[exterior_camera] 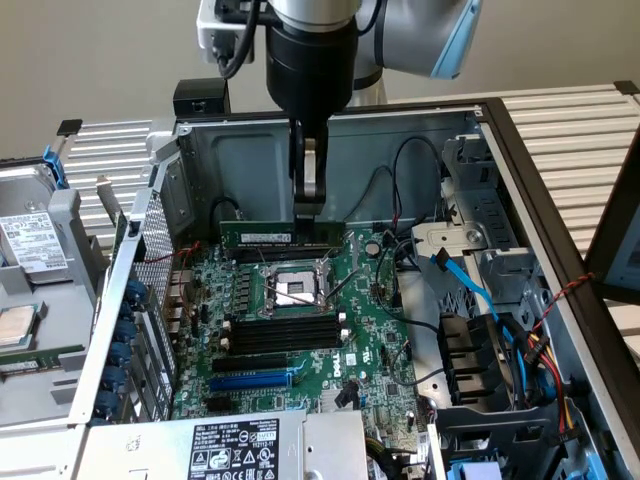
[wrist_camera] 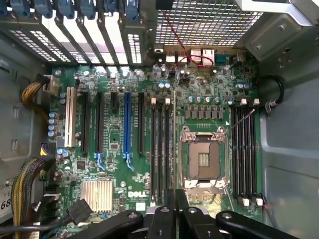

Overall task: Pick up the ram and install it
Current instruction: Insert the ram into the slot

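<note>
A: We're inside the open case [exterior_camera: 497, 130], and the gripper [exterior_camera: 309, 212] is still up above the near memory slots of the motherboard [exterior_camera: 375, 340]. Jaws narrow, pinched on the top edge of the ram [exterior_camera: 260, 236].

B: And the ram is held level in the air, in line with the near memory slots beside the CPU socket [exterior_camera: 292, 290]. Is it touching a slot? No, it's still above the board.

A: Look where the grip sits, though: toward the exterior view's right end of the stick, not the middle. My worry is that a push from there could drive one end in and leave the other riding high.

B: Agreed. And if the notch is off the slot's key, the force goes straight into the board. A pinch on that thin edge could slip, too.

A: What's sharing the box?

B: The case holds the board, a run of blue cables [exterior_camera: 470, 290] toward the exterior view's right, and a black cable [exterior_camera: 398, 170] looping down near the ram's end. That one's a snag risk, I'd say. The socket has no cooler over it, and the near memory slots [exterior_camera: 272, 335] hold nothing.

A: The blue expansion slot [exterior_camera: 250, 378] is bare as well.
</note>
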Robot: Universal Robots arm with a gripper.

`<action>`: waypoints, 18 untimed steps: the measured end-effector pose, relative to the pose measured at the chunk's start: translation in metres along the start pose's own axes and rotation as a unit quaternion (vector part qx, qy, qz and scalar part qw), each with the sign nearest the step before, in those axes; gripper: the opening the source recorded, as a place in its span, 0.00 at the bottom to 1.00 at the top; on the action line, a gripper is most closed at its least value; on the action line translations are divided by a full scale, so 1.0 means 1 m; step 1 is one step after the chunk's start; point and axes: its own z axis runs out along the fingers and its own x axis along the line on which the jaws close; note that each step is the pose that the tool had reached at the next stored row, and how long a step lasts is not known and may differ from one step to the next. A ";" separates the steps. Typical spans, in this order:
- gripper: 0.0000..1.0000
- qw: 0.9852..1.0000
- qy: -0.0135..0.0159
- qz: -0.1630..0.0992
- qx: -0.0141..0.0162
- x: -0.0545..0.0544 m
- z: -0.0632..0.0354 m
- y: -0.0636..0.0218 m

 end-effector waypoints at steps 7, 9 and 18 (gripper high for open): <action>0.13 1.000 0.000 0.003 0.001 0.000 0.0128 -0.0010; 0.13 1.000 0.001 0.004 0.001 0.000 0.0160 -0.0012; 0.13 1.000 0.004 0.006 0.008 0.000 0.0276 -0.0021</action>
